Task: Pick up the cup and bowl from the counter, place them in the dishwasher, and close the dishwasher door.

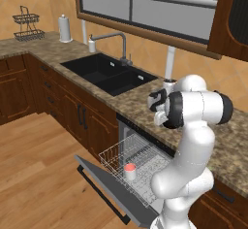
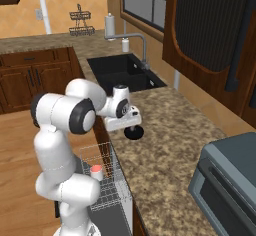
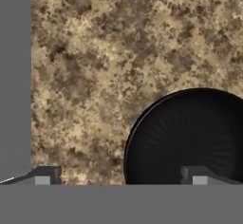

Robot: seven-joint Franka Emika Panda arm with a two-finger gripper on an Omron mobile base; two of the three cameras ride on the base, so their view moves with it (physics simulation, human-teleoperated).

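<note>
The glossy black bowl (image 2: 134,133) sits on the speckled counter (image 2: 170,145) near its front edge. My gripper (image 2: 130,126) hangs just above it, pointing down, open and holding nothing. In the hand view the bowl (image 3: 190,133) fills the lower right. One fingertip (image 3: 194,175) is over its inside and the other (image 3: 46,175) over bare counter (image 3: 95,52), so the gripper (image 3: 121,176) straddles the bowl's rim. The white cup (image 1: 130,171) with a pink-red inside stands upright in the dishwasher's pulled-out wire rack (image 1: 116,153) above the dropped dishwasher door (image 1: 104,189). The right base view shows the cup (image 2: 96,172) in the rack too.
The black sink (image 1: 109,73) with its faucet (image 1: 118,41) lies left of the dishwasher. A grey toaster oven (image 2: 225,180) stands on the counter at the right. A paper towel roll (image 1: 65,28) and a wire basket (image 1: 26,26) sit at the far corner. Upper cabinets hang overhead.
</note>
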